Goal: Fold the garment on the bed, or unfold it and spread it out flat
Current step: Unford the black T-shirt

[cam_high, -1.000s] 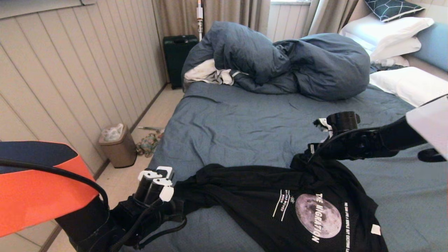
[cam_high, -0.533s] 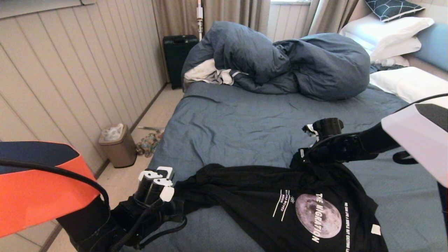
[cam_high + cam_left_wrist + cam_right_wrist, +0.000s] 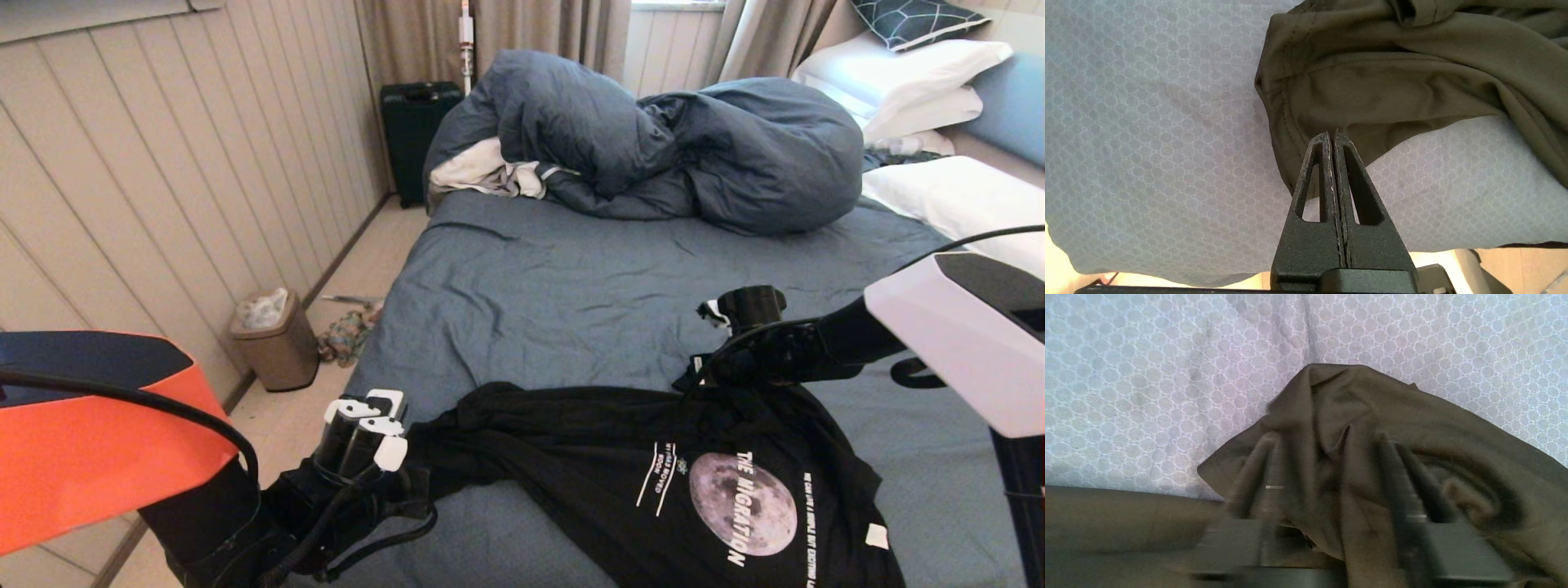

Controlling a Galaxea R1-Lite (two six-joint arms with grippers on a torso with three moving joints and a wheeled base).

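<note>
Black cotton fills the near part of our head view: the garment [image 3: 653,482] lies rumpled on the near edge of the bed [image 3: 555,294], its grey moon print and white lettering facing up, a small white tag near its right hem. Our left gripper [image 3: 1332,136] sits at the near left corner of the bed, its 2 fingers [image 3: 1347,163] pressed flat together with a fold of the shirt's stitched hem just past the tips; we cannot tell whether any cloth is pinched between them. Further in, our right gripper [image 3: 1327,473] rests at the shirt's far edge, its fingers [image 3: 1253,469] spread apart with a bunched ridge of black fabric standing between them, not yet clamped. Beyond that runs bare slate-blue sheet, then the heaped blue duvet [image 3: 694,147] with a white-grey cloth [image 3: 490,171] tucked at its left. White pillows [image 3: 906,73] lie far right. On the floor left of the bed stands a small bin [image 3: 273,339], and a dark suitcase [image 3: 416,135] stands by the curtains.
</note>
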